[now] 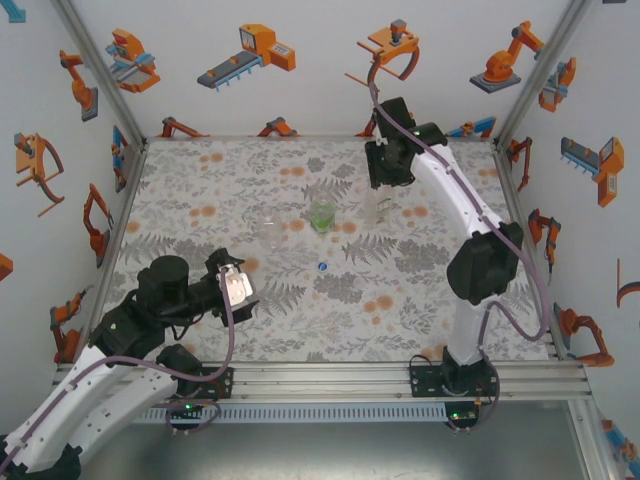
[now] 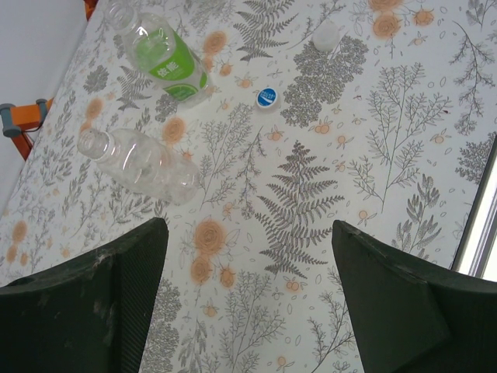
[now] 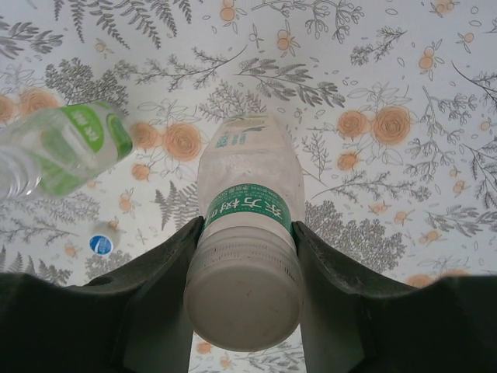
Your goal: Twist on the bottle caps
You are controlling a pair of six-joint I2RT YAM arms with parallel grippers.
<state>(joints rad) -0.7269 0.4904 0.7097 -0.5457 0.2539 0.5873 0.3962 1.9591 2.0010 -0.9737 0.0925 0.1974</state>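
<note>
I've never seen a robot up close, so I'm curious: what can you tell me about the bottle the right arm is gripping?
The bottle is clear, colourless plastic with a green band printed in white characters round its shoulder. A white cap sits on top; whether it is screwed tight cannot be told. It is held up above the flowered table. The right gripper's dark fingers press it from both sides at the band.
</note>
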